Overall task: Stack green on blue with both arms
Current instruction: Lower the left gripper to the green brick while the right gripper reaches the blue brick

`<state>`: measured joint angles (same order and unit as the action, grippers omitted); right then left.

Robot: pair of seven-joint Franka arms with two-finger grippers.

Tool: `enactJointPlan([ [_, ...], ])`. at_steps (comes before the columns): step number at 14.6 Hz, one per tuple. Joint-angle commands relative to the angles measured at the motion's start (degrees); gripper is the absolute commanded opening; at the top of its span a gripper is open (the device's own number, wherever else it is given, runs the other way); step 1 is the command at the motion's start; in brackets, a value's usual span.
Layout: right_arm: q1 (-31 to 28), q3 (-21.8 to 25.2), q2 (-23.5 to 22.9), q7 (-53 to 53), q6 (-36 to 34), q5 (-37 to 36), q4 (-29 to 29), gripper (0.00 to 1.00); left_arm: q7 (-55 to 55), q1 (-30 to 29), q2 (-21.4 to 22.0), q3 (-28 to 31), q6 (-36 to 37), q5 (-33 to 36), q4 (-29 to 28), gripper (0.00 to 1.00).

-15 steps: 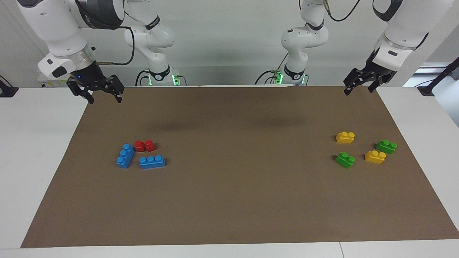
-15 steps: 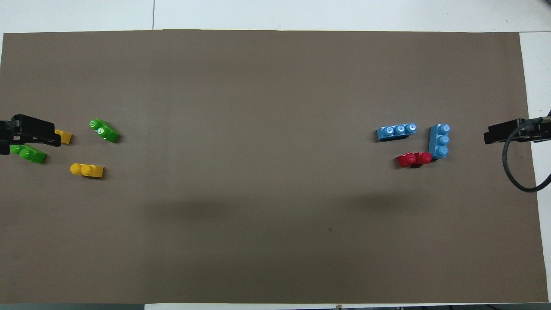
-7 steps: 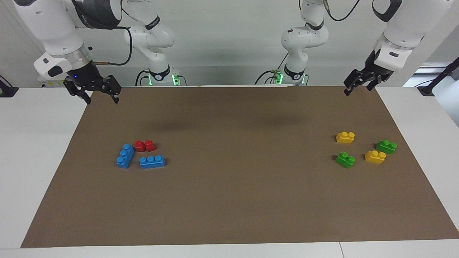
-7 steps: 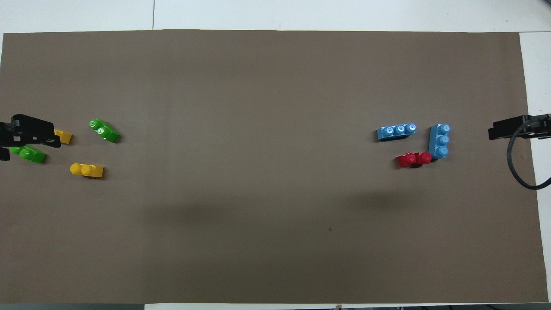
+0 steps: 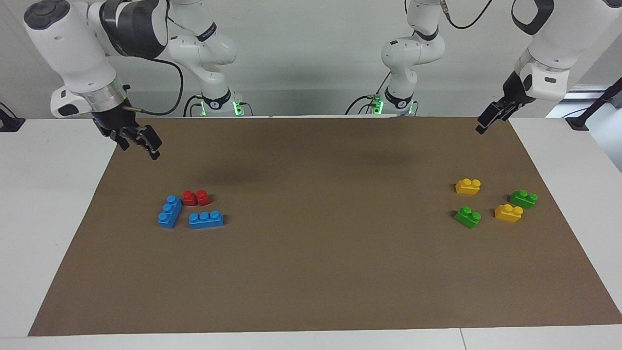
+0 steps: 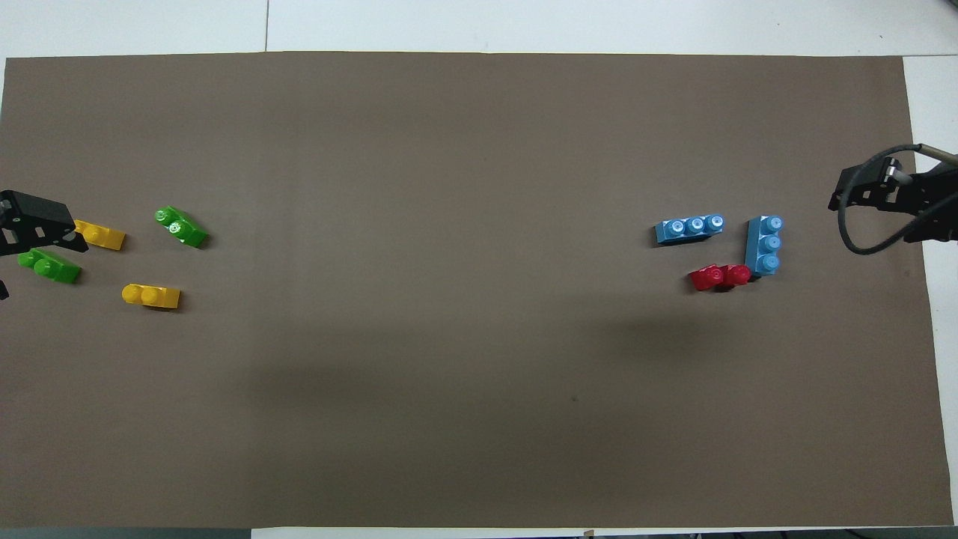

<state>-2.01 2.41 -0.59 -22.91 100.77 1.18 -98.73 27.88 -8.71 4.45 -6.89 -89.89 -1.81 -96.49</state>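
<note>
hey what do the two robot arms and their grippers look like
Both arms are glossy white, rounded segments with dark grey joint bands. The right arm has a silver wrist ring and a thin black cable looping from it. Both end in black two-finger grippers, the right gripper and left gripper. Green lights glow at the bases.

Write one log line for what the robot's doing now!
stage: before pickup | left gripper: open, empty | right gripper: open, empty | green bricks, blue bricks: unstacked

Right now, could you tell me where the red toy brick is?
The red toy brick lies toward the right arm's end, touching one blue three-stud brick.
</note>
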Motion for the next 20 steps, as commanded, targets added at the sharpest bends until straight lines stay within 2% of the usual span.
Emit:
enactJointPlan([
  [1, -1.6, -0.3, -4.7, -8.8, 0.1, 3.9, 3.4, 0.99, 8.5, -0.4, 4.2, -0.2, -5.9, -0.9, -7.1, 1.0],
  [3, -2.0, -0.3, -7.0, -16.4, 0.0, 6.3, 4.9, 0.99, 10.9, -0.4, 5.5, -0.2, -8.2, -0.8, -10.1, 1.0],
  [6, -3.1, -0.3, -9.2, -27.5, 0.0, 14.2, 4.9, 0.99, 17.8, -0.3, 6.9, -0.2, -12.0, -0.8, -14.6, 1.0],
  [11, -3.1, -0.2, -14.9, -34.5, -0.5, 19.5, 7.8, 0.99, 20.2, -0.5, 5.8, -0.2, -18.7, -0.9, -18.4, 1.0],
  [16, -4.4, -0.3, -20.5, -34.7, 1.2, 22.9, 7.8, 0.99, 19.7, -0.6, -1.2, -0.1, -23.8, -0.9, -18.2, 1.0],
  [20, -4.5, -0.4, -21.6, -34.9, 2.6, 25.2, 4.9, 0.99, 19.7, -0.5, -7.5, -0.1, -30.1, -0.8, -16.9, 1.0],
])
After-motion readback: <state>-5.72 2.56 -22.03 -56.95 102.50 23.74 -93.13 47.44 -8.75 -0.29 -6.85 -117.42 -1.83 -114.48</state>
